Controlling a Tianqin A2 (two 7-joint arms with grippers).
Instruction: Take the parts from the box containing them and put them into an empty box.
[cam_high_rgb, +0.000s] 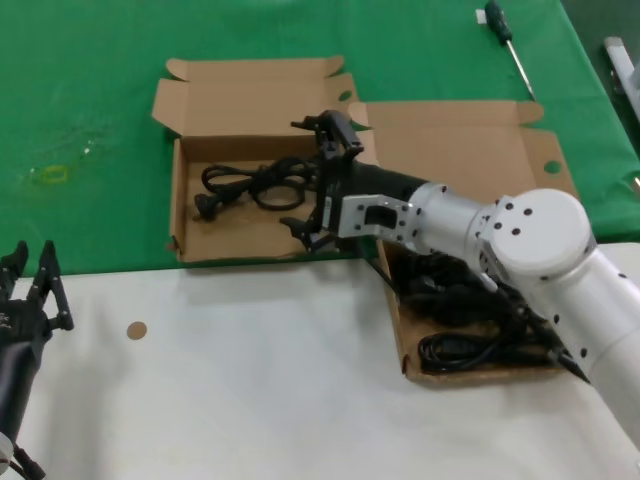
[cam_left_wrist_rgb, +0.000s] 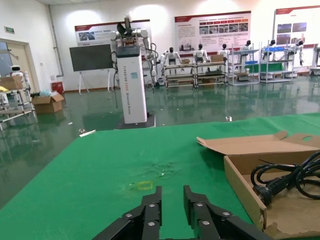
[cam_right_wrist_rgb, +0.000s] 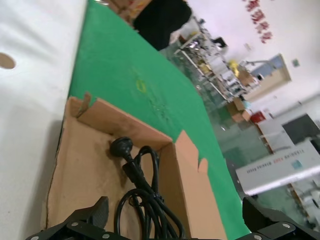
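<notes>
The smaller cardboard box (cam_high_rgb: 250, 96) lies open on the green mat and holds one black coiled cord (cam_high_rgb: 250, 185). My right gripper (cam_high_rgb: 318, 176) hovers open over that coil's right end. In the right wrist view the same cord (cam_right_wrist_rgb: 137, 175) lies on the box floor (cam_right_wrist_rgb: 82, 165), below the widely spread fingertips (cam_right_wrist_rgb: 97, 212) and untouched by them. The larger box (cam_high_rgb: 460, 150) to the right, partly hidden by my right arm, holds more black cords (cam_high_rgb: 460, 345). My left gripper (cam_high_rgb: 30, 285) waits nearly closed at the near left over the white table.
A green-handled screwdriver (cam_high_rgb: 507, 40) lies on the mat at the far right, with a grey object (cam_high_rgb: 622, 60) at the right edge. A brown round spot (cam_high_rgb: 136, 330) marks the white table. From the left wrist view, the smaller box wall (cam_left_wrist_rgb: 240, 172) stands to the right of my left gripper (cam_left_wrist_rgb: 172, 202).
</notes>
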